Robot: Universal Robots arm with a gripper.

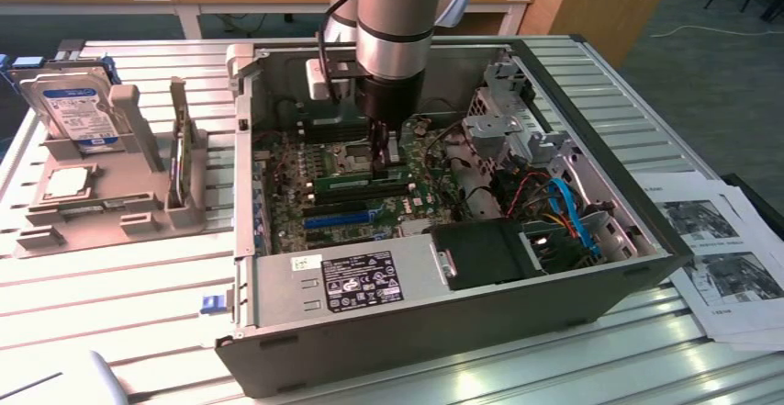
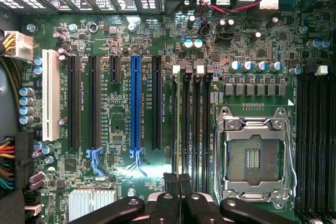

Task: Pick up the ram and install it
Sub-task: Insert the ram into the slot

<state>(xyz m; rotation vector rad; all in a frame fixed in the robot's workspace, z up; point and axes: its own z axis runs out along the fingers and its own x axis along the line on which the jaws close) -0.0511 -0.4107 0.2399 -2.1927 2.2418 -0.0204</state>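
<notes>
My gripper (image 1: 381, 152) reaches down into the open computer case (image 1: 429, 313), over the motherboard. In the wrist view its two black fingertips (image 2: 170, 184) are pressed together, so the gripper (image 2: 177, 182) is shut, at one end of the row of black memory slots (image 2: 191, 124). The ram (image 1: 355, 183), a long green stick, stands on edge in a slot just below the fingers in the exterior view. I cannot tell whether the fingers touch it.
A bright blue slot (image 2: 135, 103) and the bare processor socket (image 2: 253, 156) flank the memory slots. Cables (image 1: 564, 212) and the drive cage (image 1: 509, 102) crowd the exterior view's right. Outside the case stand a grey fixture (image 1: 110, 203) with a hard drive (image 1: 80, 111), and printed papers (image 1: 722, 267).
</notes>
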